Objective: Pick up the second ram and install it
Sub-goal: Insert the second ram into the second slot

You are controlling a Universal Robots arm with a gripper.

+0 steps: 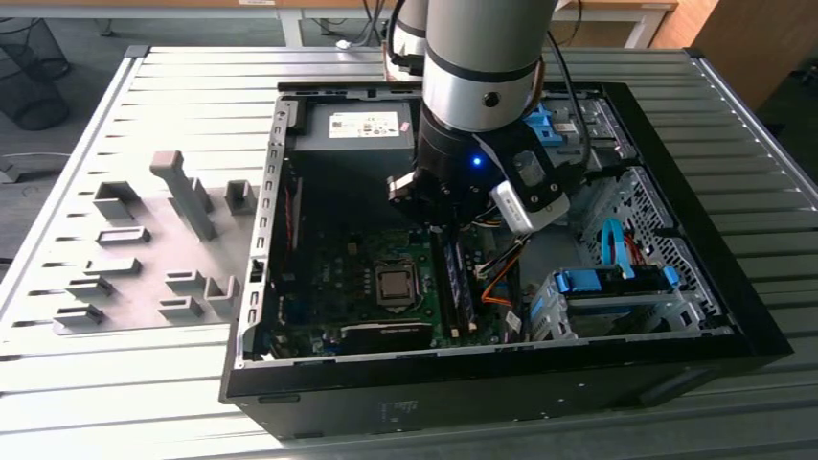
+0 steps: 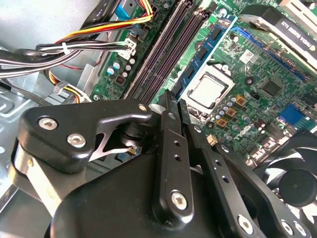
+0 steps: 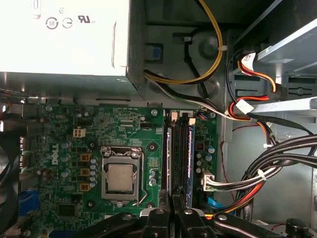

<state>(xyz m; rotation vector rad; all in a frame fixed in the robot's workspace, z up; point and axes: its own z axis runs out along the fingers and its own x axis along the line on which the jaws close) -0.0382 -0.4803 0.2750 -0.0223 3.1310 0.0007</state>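
Gripper [image 2: 174, 106] over motherboard [image 3: 124, 129] RAM slots [image 3: 181, 148] — fingers together, a RAM stick held.

A ribbed metal worktop [image 1: 153, 86] of long parallel slats carries the scene in the exterior view. An open black computer case [image 1: 511, 383] lies flat on it, taking up the middle and the exterior view's right. Towards the exterior view's left, a cluster of grey plastic holder blocks [image 1: 141, 249] stands on the slats, one tall upright post [image 1: 186, 192] among lower pieces, just beside the case.
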